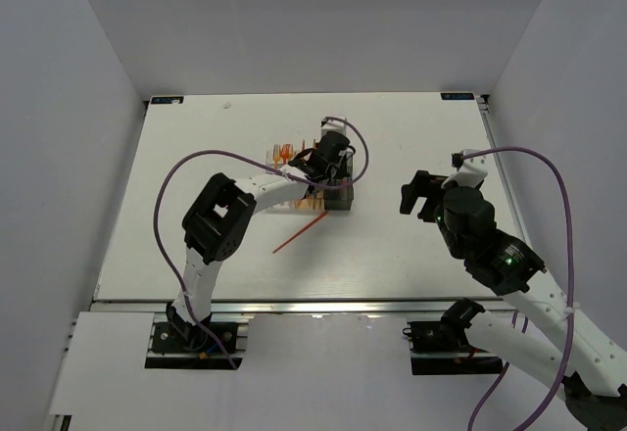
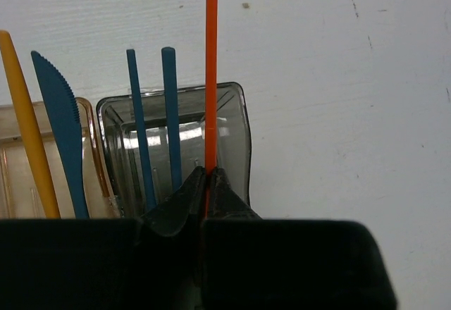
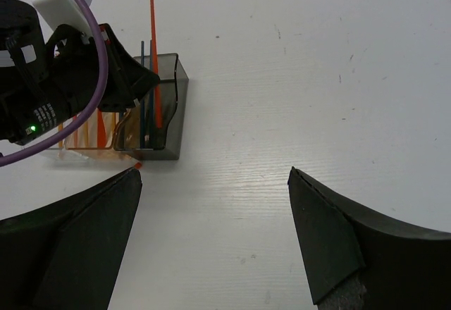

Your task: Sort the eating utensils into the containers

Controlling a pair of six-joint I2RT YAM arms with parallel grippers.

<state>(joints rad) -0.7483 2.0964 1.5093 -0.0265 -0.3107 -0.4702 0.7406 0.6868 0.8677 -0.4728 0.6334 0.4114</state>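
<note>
White table (image 2: 338, 56), dark bin (image 2: 238, 148) holding two blue utensils (image 2: 170, 113)

Plastic: smoky grey bin (image 2: 234, 141) glossy, see-through; orange utensil (image 2: 211, 42) smooth; table (image 2: 338, 113) matt white, scuffed

Nothing legible appears in any view. Two small dark tags sit on the far edge of the white counter (image 1: 392, 255), one at the left corner (image 1: 167, 99) and one at the right corner (image 1: 457, 95). Their print is too small to make out.
</note>
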